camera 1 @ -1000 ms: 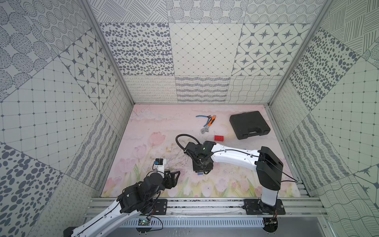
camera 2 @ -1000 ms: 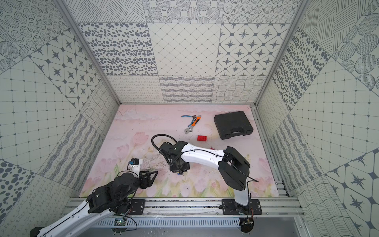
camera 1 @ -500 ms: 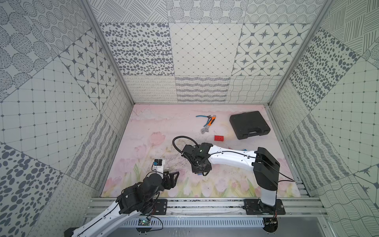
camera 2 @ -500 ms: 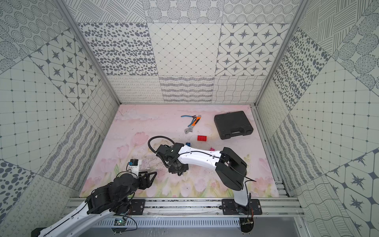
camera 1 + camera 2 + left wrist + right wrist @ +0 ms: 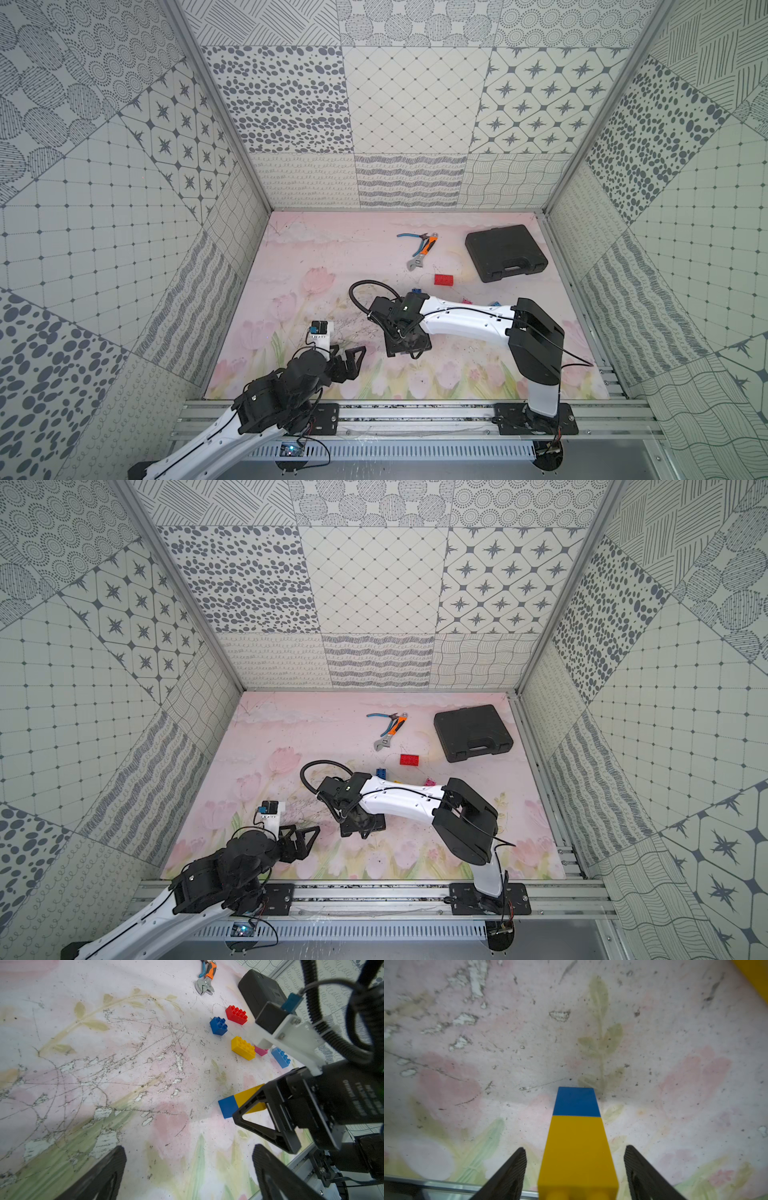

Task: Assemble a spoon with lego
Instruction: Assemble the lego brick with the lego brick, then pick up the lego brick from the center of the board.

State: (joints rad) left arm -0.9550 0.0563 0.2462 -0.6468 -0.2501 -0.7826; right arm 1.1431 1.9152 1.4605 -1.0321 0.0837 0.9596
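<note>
Floral mat (image 5: pixel 508 1043): spoon (image 5: pixel 577 1136) lies between jaws of right gripper (image 5: pixel 575 1148)

Print in sight: one patch only.

- White lettering (image 5: pixel 357 1095) sits on the black motor body behind the right gripper (image 5: pixel 249 1101), caught in the left wrist view.
- It makes a few short lines, white on black, and the letters look like capitals.
- The lines run aslant and upside down as that camera sees them (I tilted my head; no help).
- The strokes are too small and soft to spell out. I can't tell a word, brand or number with any confidence.
- In both top views the same motor body is far too small for the lettering to show.

Nothing else in any view can be read.
</note>
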